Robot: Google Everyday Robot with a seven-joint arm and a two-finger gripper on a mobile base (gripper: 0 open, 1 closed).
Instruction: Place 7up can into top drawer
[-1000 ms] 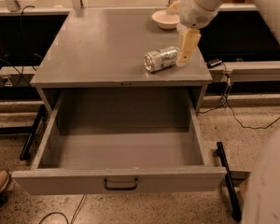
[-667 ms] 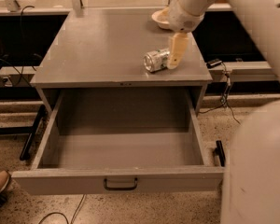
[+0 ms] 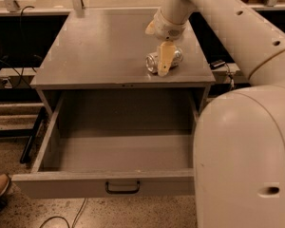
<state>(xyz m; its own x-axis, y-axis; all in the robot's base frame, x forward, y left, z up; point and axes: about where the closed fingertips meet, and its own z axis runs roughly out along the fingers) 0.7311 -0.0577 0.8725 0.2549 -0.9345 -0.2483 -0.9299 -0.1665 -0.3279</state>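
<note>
Gripper (image 3: 165,65) over the sideways 7up can (image 3: 152,63) on the cabinet (image 3: 99,51), top drawer (image 3: 85,183) open below.

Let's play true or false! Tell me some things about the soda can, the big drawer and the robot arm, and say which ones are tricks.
1. The 7up can lies on its side on the cabinet top. True.
2. The top drawer is shut. False: it is pulled open.
3. The can is inside the drawer. False: it is on the cabinet top, and nothing shows in the drawer.
4. The end effector is down at the can, over the cabinet top. True.
</note>
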